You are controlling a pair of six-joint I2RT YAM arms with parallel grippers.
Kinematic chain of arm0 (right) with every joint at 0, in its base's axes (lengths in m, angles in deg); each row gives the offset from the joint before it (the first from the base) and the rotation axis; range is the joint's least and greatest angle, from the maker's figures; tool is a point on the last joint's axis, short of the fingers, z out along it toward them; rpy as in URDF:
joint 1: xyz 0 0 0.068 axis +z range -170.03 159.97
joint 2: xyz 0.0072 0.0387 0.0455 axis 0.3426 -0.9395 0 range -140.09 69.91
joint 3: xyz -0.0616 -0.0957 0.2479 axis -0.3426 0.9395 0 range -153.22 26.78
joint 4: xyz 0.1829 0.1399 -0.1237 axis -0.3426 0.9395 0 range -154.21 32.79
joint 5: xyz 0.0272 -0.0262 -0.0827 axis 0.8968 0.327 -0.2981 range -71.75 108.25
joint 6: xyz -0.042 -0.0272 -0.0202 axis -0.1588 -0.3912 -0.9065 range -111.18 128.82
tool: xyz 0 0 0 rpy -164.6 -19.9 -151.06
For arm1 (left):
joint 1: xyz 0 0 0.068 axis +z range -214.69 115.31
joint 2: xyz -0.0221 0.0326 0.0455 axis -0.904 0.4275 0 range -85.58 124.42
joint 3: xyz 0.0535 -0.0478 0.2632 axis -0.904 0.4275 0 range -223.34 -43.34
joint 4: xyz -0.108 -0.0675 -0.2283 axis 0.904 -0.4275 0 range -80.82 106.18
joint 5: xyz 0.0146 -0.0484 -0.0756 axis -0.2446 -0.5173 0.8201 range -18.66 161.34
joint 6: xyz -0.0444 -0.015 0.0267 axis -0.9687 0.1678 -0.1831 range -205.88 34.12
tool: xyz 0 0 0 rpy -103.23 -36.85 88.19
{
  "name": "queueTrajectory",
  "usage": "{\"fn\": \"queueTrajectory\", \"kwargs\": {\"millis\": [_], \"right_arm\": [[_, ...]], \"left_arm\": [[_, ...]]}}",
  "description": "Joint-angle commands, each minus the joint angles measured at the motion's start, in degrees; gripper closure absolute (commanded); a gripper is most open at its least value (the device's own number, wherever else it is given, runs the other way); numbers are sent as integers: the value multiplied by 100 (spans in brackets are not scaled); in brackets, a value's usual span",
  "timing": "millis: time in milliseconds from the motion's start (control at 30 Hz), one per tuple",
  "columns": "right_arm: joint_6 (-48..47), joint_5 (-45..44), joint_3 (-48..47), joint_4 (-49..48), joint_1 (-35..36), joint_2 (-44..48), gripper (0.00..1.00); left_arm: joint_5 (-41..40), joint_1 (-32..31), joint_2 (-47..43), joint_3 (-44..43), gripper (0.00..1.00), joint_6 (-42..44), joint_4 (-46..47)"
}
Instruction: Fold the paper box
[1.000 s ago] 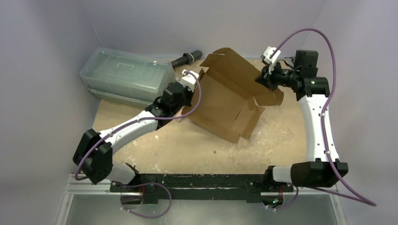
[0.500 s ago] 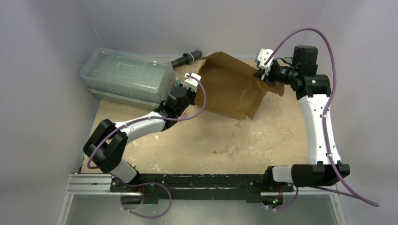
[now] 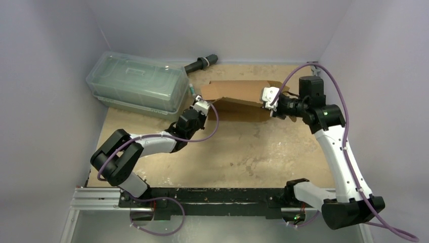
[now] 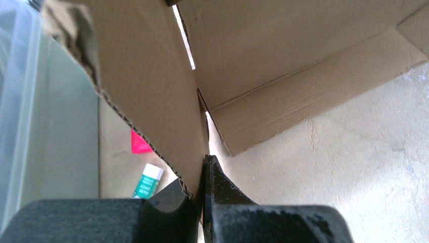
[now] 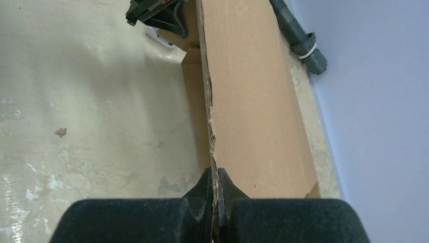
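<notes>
The pale, scuffed surface [image 3: 243, 152] carries a clear greenish plastic lidded container [image 3: 134, 83] at far left. Just right of it, along the far edge, is the paper box [image 3: 238, 93], a brown corrugated sheet only partly formed, with one long panel standing up off the surface and flaps loose at its ends.

The left gripper [image 4: 205, 167] is pinched tight on a flap at the box's left end. The right gripper [image 5: 216, 177] is pinched tight on the raised panel's frayed edge at the right end.

This looks like the middle of turning the whole box over, with both arms tipping it. The next move probably calls for the left gripper to let go of its flap.

A dark pipe fitting [image 3: 201, 63] lies at the far edge.
</notes>
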Motion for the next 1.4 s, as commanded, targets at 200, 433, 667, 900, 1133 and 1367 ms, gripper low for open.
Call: {"fn": "queueTrajectory", "kwargs": {"millis": [200,433,667,900,1133,1367], "right_arm": [[777,-79,817,-738,122,471,100],[1080,-476,1099,-952,121,611,100],[1065,-486,1365,-902,126,739,100],[679,-211,1376,-503,126,802,100],[12,-16,994,138,125,592,100],[-1126,234,325,1303,122,219,100]], "left_arm": [[351,-175,51,537,100,-638,435],[824,-181,165,632,87,-1114,540],[922,-176,-174,1014,65,-1627,398],[857,-129,-1488,1784,54,-1901,319],[45,303,-3533,2428,30,-1931,2],[229,358,-3740,2870,30,-863,1364]]}}
